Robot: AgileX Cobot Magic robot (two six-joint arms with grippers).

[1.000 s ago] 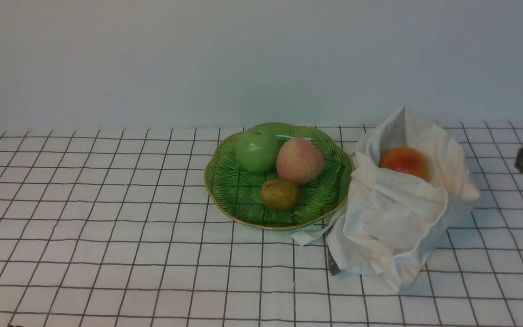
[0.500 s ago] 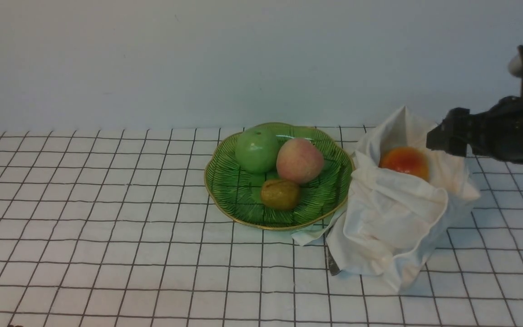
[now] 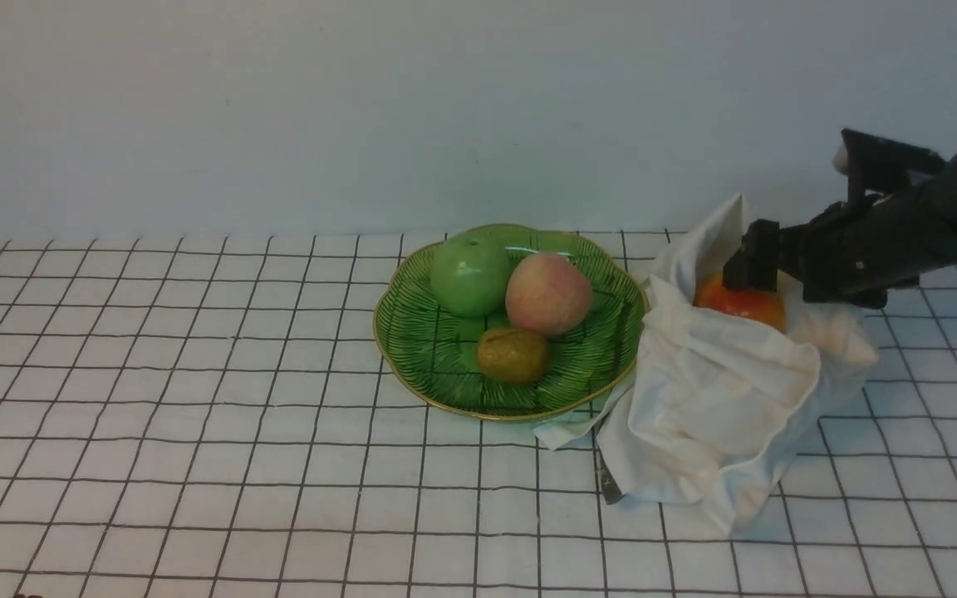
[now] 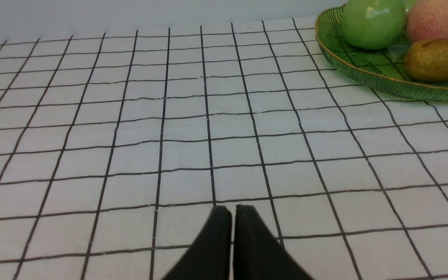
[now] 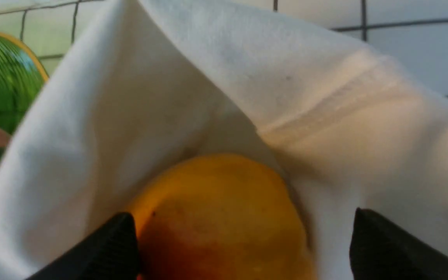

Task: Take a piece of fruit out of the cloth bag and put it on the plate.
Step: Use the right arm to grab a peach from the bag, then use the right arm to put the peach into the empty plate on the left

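The right gripper [image 5: 243, 243] has its fingers spread wide over the orange-yellow fruit [image 5: 224, 217], which sits in the mouth of the cloth bag [image 3: 719, 382], presumably to straddle it before closing; nothing is gripped, while the left gripper's fingers [image 4: 212, 241] stand together, unneeded.

Front view: dim, even, bluish light; small soft highlight on green fruit [image 3: 468, 274]. Left wrist view: floor grid mostly crisp. Right wrist view: cloth bag [image 5: 317, 89] blurry, softly shaded in its folds.
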